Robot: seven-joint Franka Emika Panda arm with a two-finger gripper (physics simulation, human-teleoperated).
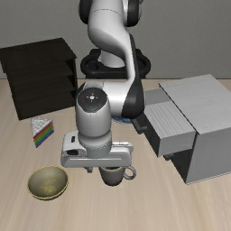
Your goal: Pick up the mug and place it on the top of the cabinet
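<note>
In the exterior view we see the mug [117, 178] standing on the table [180, 206] directly beneath the gripper [108, 169], whose claw we cannot tell as apart or closed, a bowl [47, 183] near on the exterior view's left, the grey cabinet [200, 117] on the exterior view's right.

Exterior cam sits high, tilted down onto the table [18, 153], facing the arm [108, 36] head-on. Fairly close in: frame crops the arm's upper part at top edge, the grey cabinet [194, 108] at the exterior view's right & the dark drawer unit [41, 68] at its left.
</note>
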